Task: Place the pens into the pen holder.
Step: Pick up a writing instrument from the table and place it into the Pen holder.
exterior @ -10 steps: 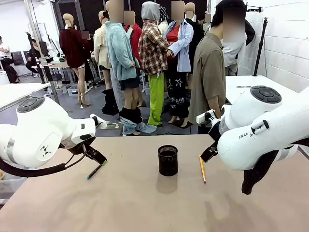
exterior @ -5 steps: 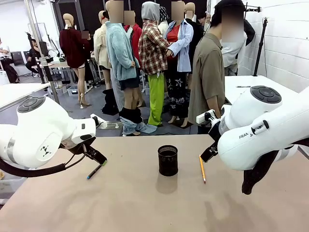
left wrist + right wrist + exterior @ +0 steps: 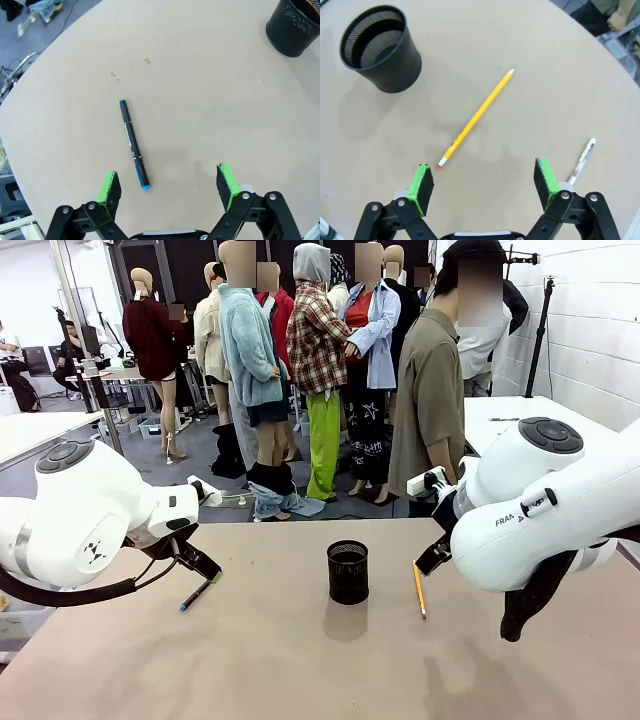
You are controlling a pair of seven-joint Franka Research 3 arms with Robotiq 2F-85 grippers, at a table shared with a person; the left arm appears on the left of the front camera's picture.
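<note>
The black mesh pen holder [image 3: 348, 571] stands upright and empty at the table's middle; it also appears as the pen holder [image 3: 294, 27] and pen holder [image 3: 380, 47] in the wrist views. A dark pen with a blue tip [image 3: 197, 593] lies left of it, and the same pen [image 3: 134, 143] lies flat just ahead of my open left gripper [image 3: 169, 182]. A yellow pencil [image 3: 419, 589] lies to the right of the holder. The pencil [image 3: 476, 117] rests on the table ahead of my open right gripper [image 3: 484, 182]. A white-grey pen [image 3: 581, 160] lies near the right finger.
A person in an olive shirt [image 3: 432, 390] stands at the far side of the table, turned away. The tan tabletop [image 3: 300, 660] has free room in front. Its curved edge [image 3: 47, 45] runs close to the dark pen.
</note>
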